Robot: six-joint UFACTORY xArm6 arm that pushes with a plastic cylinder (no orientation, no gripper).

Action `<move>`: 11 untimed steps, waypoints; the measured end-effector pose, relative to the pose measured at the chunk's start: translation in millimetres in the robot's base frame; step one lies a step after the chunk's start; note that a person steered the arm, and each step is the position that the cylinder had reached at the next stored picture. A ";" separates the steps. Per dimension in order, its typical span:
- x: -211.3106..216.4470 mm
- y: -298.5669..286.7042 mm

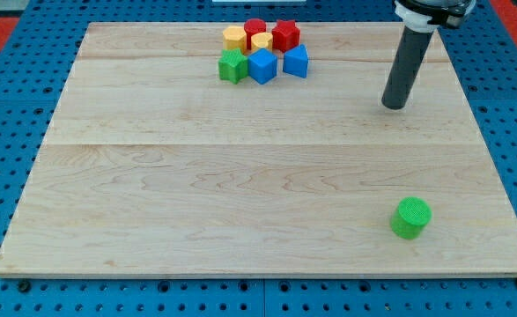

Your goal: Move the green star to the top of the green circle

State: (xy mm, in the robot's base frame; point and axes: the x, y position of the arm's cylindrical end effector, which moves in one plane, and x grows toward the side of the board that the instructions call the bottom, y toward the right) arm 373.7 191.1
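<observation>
The green star [232, 66] sits at the left end of a cluster of blocks near the view's top centre. The green circle [411, 217] stands alone near the view's bottom right. My tip [395, 106] is the lower end of the dark rod at the view's upper right. It is well to the right of the cluster and far above the green circle, touching no block.
The cluster also holds a blue cube [262, 66], a blue triangular block [296, 62], a yellow hexagon [234, 38], a small yellow block [261, 41], a red cylinder [255, 28] and a red star [285, 35]. The wooden board [196, 194] lies on a blue pegboard.
</observation>
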 end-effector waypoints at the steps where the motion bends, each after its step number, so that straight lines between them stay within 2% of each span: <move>1: 11.7 42.7; 2: 54.1 76.9; 3: 36.5 50.9; 4: -42.6 -4.4; 5: -110.2 -32.5; 6: -125.2 -67.8; 7: -94.2 -154.5; 8: -99.8 -175.4; 10: -107.5 -169.5; 11: -105.2 -204.9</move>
State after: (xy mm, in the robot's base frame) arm 268.6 -13.8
